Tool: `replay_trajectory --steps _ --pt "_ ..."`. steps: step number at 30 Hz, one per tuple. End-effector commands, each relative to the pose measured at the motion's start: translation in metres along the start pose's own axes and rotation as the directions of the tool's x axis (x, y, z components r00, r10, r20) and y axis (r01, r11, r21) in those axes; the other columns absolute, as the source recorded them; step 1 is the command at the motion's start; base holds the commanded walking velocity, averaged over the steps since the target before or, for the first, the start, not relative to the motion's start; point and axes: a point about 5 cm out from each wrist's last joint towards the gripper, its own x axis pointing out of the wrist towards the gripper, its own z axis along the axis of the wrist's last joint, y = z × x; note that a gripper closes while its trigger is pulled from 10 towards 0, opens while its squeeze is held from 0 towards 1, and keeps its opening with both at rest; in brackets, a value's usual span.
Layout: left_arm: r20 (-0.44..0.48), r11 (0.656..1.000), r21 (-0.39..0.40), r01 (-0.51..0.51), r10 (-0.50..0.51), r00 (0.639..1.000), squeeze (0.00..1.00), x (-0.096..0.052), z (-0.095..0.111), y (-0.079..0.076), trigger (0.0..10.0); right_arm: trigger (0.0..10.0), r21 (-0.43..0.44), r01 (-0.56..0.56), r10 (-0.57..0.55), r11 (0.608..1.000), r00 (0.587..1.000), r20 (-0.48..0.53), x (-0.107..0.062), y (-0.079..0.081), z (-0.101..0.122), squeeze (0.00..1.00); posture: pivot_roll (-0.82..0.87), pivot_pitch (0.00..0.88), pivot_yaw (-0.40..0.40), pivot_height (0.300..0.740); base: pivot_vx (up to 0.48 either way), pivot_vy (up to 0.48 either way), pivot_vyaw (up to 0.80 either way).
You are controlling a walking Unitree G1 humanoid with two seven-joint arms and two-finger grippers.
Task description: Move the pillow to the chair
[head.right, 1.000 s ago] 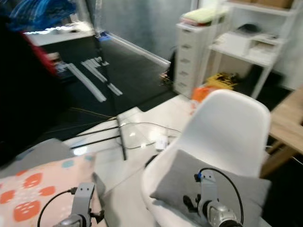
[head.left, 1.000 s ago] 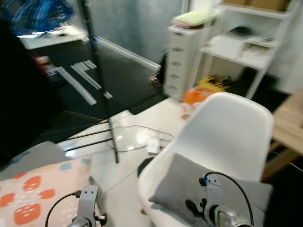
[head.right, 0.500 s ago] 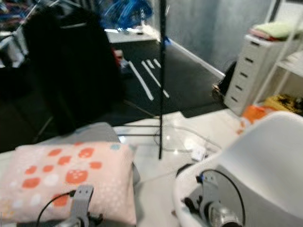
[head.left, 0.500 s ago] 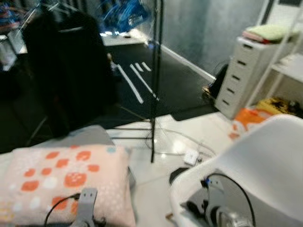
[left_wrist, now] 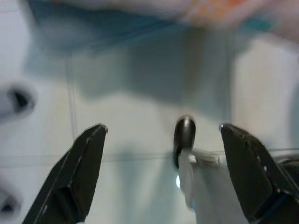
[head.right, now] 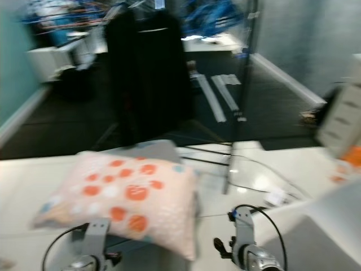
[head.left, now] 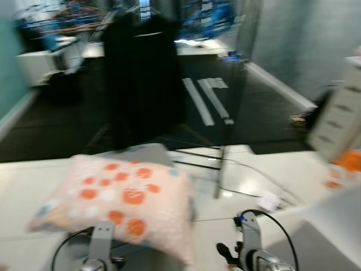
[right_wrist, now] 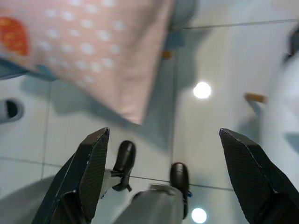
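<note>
Over the pale tiled floor [head.right: 265,180], square up to your pillow [head.right: 127,195]; both grippers' fingers [right_wrist: 93,172] hang apart, so reach low.

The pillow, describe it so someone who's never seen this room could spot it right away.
Start at the glossy white tiled floor in front of the robot, with the dark floor area behind it. The pillow lies there on something grey, left of the thin black stand pole and white chair. It is the one soft, pale pink thing, dotted with orange and white spots.
</note>
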Motion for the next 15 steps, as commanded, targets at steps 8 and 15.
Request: replay_trajectory --steps 8,15 --pt "-0.001 1.0 0.01 0.007 -0.007 1.0 0.0 -0.0001 -0.0005 0.0002 10.0 10.0 -0.007 0.009 -0.009 1.0 1.0 0.007 -0.0005 -0.0017 0.0011 0.0 -0.17 0.033 -0.052 0.738 0.0 0.0 0.76" --pt "0.002 1.0 0.014 0.016 -0.016 1.0 0.0 0.0 0.0004 -0.0005 10.0 10.0 -0.011 0.012 -0.012 1.0 1.0 0.009 -0.0006 -0.002 0.0015 0.0 -0.17 0.032 -0.053 0.738 0.0 0.0 0.76"
